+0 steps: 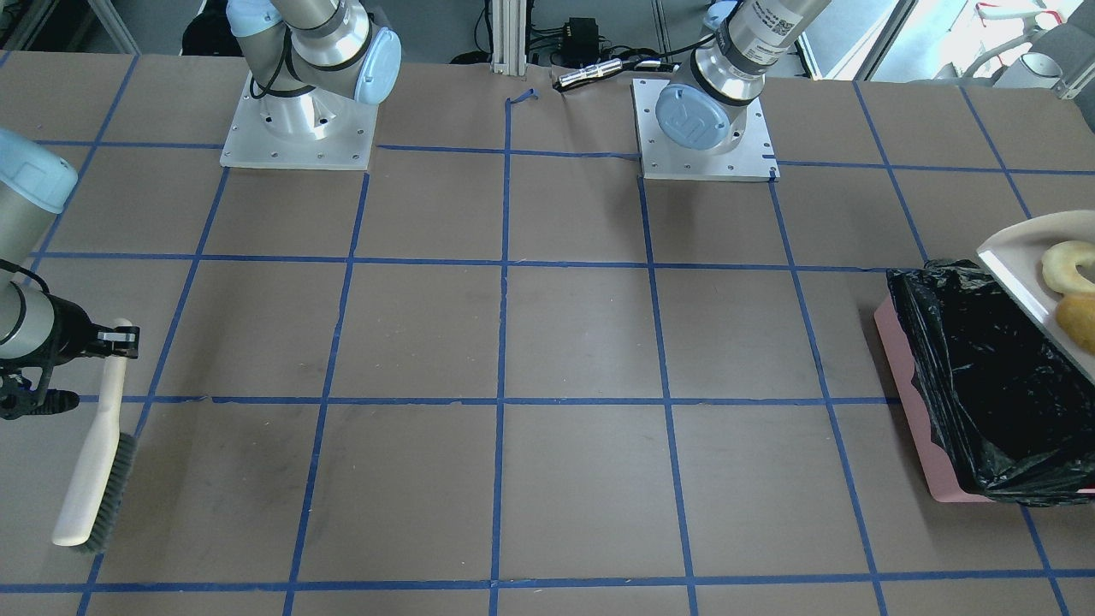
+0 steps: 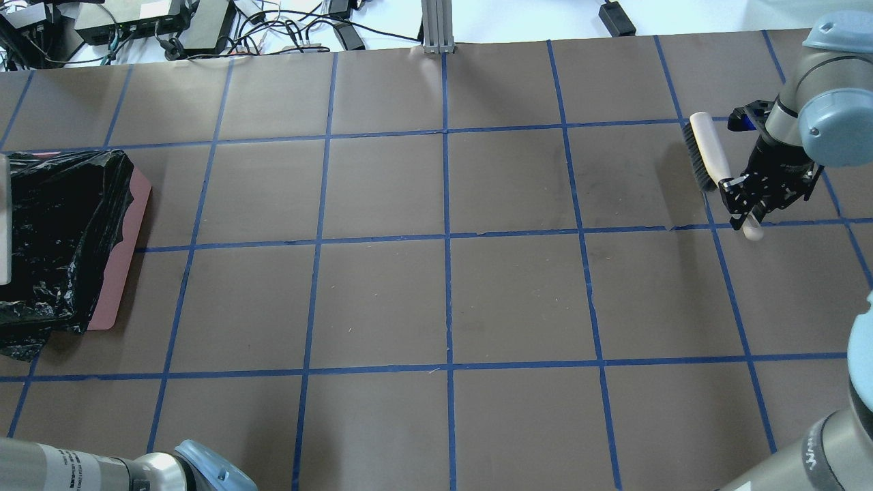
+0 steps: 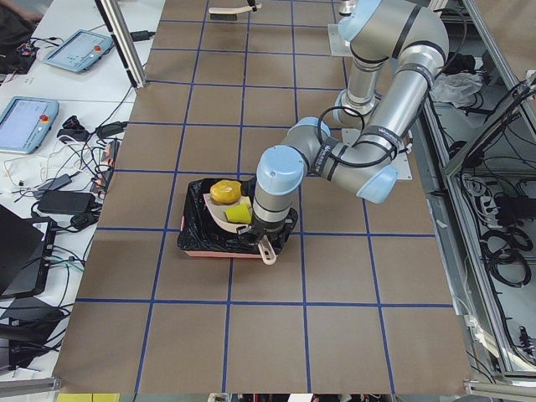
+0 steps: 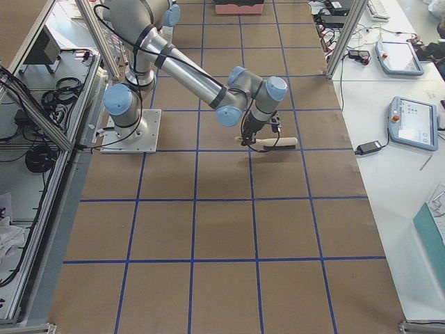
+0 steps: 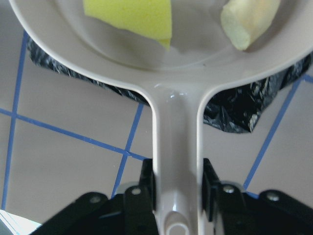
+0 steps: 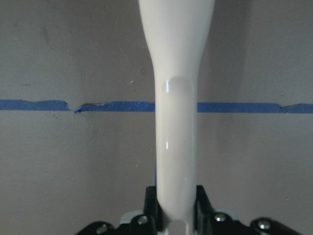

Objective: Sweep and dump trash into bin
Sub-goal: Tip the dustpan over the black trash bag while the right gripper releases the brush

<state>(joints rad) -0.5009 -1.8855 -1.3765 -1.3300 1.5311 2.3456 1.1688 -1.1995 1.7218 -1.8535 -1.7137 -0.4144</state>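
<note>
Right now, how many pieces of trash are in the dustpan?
3, all in the dustpan held over the bin: yellow sponge wedge, pale crescent slice, golden-brown potato. More may be hidden beyond the views.

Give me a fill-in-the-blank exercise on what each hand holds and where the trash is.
1. The left hand holds the beige dustpan over the pink ____.
2. The right hand is shut on the handle of a ____.
3. The dustpan carries ____ pieces: a sponge, a potato, a crescent slice.
Missing words: bin; brush; three.
</note>
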